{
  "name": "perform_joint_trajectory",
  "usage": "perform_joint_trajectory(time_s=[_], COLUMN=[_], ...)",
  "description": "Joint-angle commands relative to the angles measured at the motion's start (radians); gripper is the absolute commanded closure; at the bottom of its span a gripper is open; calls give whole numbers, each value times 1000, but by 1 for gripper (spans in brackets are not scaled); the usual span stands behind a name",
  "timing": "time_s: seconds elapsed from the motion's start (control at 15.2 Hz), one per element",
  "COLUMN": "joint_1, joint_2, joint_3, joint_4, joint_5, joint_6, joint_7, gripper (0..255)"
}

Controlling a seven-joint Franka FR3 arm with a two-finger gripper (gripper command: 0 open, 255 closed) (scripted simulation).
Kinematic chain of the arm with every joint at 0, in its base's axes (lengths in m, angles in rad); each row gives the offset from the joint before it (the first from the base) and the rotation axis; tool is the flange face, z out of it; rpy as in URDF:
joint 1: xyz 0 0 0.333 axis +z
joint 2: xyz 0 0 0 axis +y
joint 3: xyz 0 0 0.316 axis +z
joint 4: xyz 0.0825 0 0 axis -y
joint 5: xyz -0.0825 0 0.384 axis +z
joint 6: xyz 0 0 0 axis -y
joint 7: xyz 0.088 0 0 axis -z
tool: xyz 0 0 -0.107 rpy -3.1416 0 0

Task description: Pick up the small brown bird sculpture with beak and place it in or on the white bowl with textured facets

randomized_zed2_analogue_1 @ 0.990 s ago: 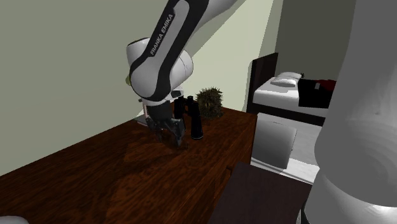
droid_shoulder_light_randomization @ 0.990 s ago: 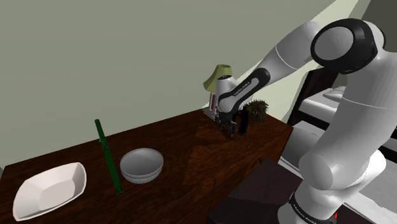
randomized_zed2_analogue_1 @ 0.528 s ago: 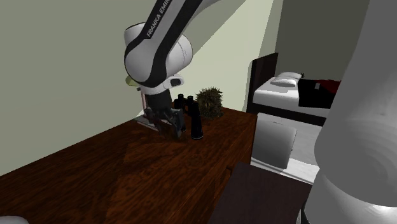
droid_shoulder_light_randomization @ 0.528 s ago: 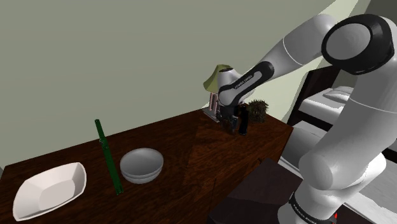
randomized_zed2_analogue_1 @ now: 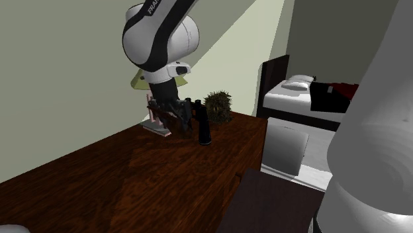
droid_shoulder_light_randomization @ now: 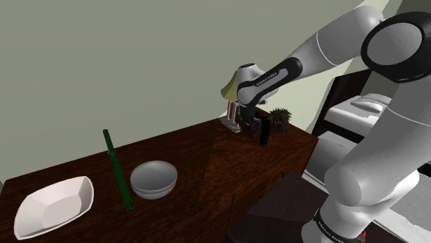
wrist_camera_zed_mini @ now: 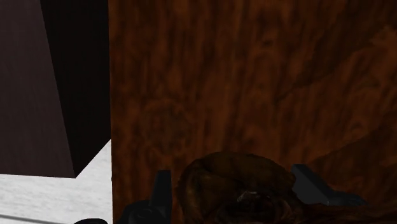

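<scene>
Hand (randomized_zed2_analogue_1: 173,116) with bird sculpture (wrist_camera_zed_mini: 235,184), higher

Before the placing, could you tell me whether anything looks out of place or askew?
Nothing stands out: the brown bird is clasped above the wooden table, and the white bowl and grey bowl sit upright.

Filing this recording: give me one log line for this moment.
claw: shut on brown bird | height: clear of wooden table | white faceted bowl: empty, across the table
</scene>
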Motion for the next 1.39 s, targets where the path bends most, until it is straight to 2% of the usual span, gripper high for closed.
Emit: perform_joint_trajectory(time_s=[0.0, 0.13, 0.66, 1.32], joint_1=[1, 1, 102, 239], joint_2=[-16, -30, 17, 170], joint_3=[0, 0, 108, 219], joint_4=[12, 21, 87, 273], joint_5=[9, 17, 34, 1], joint_6=[-27, -48, -100, -187], joint_7=[-10, -18, 177, 433], gripper=[255, 255, 255, 255])
